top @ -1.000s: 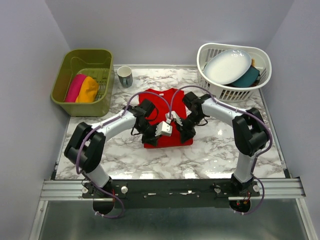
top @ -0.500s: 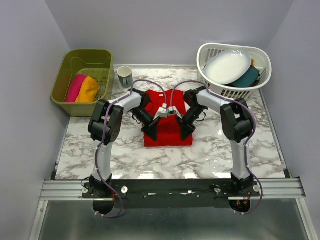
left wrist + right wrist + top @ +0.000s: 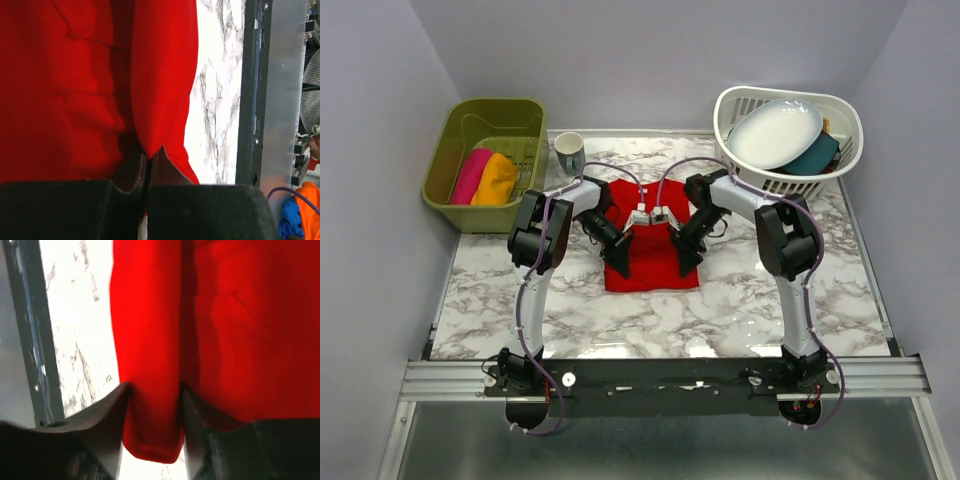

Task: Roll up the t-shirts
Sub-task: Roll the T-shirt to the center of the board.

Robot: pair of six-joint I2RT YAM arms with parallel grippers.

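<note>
One red t-shirt [image 3: 652, 268] lengthwise near-far; left gripper [image 3: 148, 161] pinching, right gripper [image 3: 155, 392] half-open astride fold.

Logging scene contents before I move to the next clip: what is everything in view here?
red t-shirt: 1, red, table centre, partly folded
pink t-shirt: 1, pink, rolled, in the bin
orange t-shirt: 1, orange, rolled, beside the pink one
bin: 1, olive green, far left
mug: 1, pale, right of the bin
basket: 1, white, far right
plate: 1, white, in the basket
dish: 1, teal, under the plate
table: 1, white marble
left arm: 1, white and black
right arm: 1, white and black
left end effector: 1, black, pinching red cloth
right end effector: 1, black, straddling a red fold; grip unclear
</note>
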